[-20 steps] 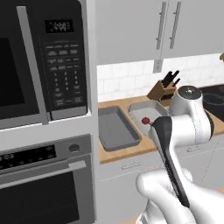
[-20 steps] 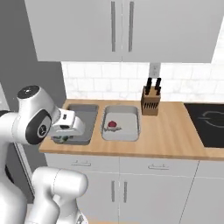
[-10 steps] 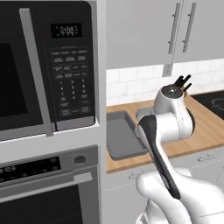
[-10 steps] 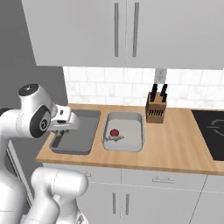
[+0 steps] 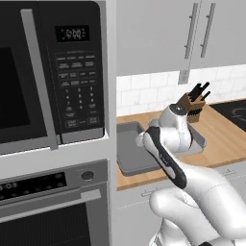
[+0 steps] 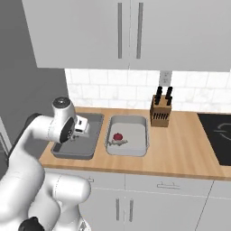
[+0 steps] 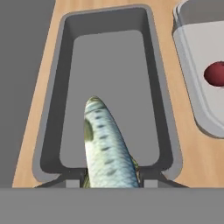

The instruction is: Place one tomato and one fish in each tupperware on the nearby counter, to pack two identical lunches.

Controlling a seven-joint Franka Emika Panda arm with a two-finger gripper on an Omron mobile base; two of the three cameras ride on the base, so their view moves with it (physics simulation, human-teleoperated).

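Fish (image 7: 107, 151) clamped in gripper (image 7: 111, 175) above dark tupperware (image 7: 52, 131). Light tupperware (image 6: 142, 151) holds tomato (image 6: 117, 136), second fish (image 6: 118, 143). Knife block (image 6: 161, 113) behind, on counter (image 6: 180, 149).

Fish (image 7: 107, 146) over darker tupperware (image 7: 65, 78); tomato (image 6: 117, 136) in lighter tupperware (image 6: 140, 149) (right of it).

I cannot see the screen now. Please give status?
Gripper shut on fish, above dark container. Light container has tomato. Nothing in the way.
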